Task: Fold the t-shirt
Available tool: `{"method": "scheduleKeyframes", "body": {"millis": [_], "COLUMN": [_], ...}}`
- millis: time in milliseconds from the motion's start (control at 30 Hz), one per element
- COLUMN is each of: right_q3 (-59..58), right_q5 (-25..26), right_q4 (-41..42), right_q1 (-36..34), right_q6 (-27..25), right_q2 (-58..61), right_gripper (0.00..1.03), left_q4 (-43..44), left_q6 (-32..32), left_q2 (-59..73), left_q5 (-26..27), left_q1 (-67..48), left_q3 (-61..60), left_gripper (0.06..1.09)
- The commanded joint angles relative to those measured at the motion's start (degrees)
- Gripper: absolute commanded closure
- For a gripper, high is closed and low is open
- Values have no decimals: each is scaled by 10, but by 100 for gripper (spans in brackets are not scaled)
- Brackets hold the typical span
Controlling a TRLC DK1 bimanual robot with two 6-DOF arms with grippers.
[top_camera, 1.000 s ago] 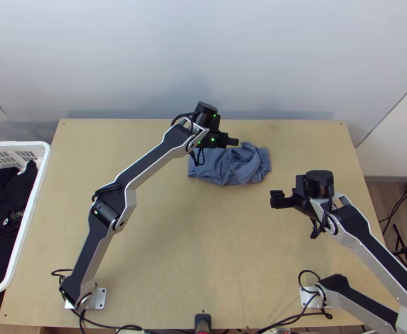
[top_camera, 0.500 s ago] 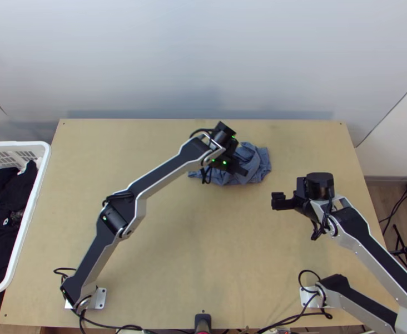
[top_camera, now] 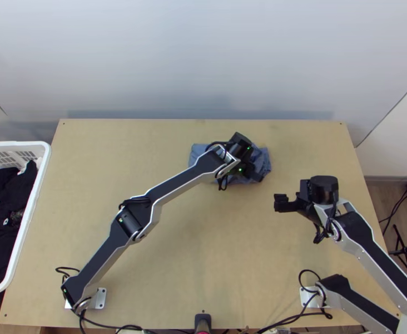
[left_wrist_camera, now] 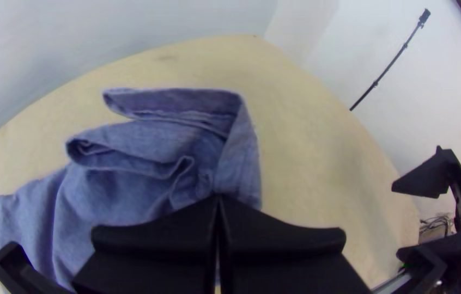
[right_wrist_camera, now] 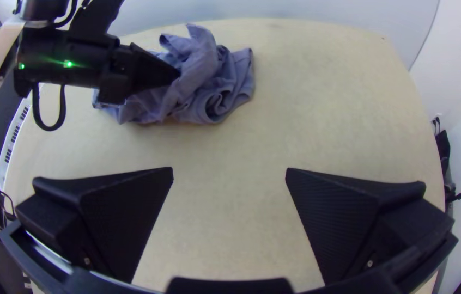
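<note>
Your left hand [left_wrist_camera: 218,200] is closed, its fingertips together at the upper folds of the t-shirt [left_wrist_camera: 127,185], but holding no cloth. The hold looks shallow to me, so if you lift or pull quickly, that piece may slip out and drop wherever it likes. If you catch more than one layer, you could drag the whole bundle instead of turning one part over.

Around the fingers the cloth lies rumpled, with a rolled edge and a flap standing up beside the tips. Press down on that as it is and you'll likely trap creases, leaving the folded shape lopsided.

The shirt lies on the far part of the worktop [top_camera: 203,234], and nothing is holding it down. That's why I'd expect it to slide or twist under a sideways tug.

Your right hand [right_wrist_camera: 229,174] is spread wide and empty, nearer you and well apart from the cloth. If you bring it in to steady the shirt, watch your left wrist: both would be crowded over one small bundle, and they could knock together or snag a loose fold.
</note>
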Motion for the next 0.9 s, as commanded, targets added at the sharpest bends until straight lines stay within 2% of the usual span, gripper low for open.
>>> {"method": "scheduleKeyframes", "body": {"millis": [0, 233, 367, 500, 567, 733, 867], "right_q3": [-14, -19, -28, -36, -43, -53, -46], "right_q5": [-5, -8, -9, -10, -10, -10, -20], "right_q4": [-6, -6, 0, 5, 12, 27, 48], "right_q1": [-4, -10, -11, -11, -4, 2, -10], "right_q6": [-2, -5, -5, -1, 9, 17, 17], "right_q2": [-18, -19, -17, -12, -10, -7, 1], "right_gripper": [7, 7, 7, 7, 7, 7, 6], "left_q4": [88, 142, 179, 247, 265, 214, 158], "left_q6": [-15, -21, -53, -128, -137, -117, -97], "left_q2": [27, 52, 34, 26, 22, 0, -59], "left_q5": [-37, -37, -37, -36, -37, -36, -9], "left_q1": [-13, -24, -19, 1, 3, 7, 32], "left_q3": [19, 22, 22, 21, 21, 12, -33], "left_gripper": [105, 105, 105, 105, 105, 105, 105]}}
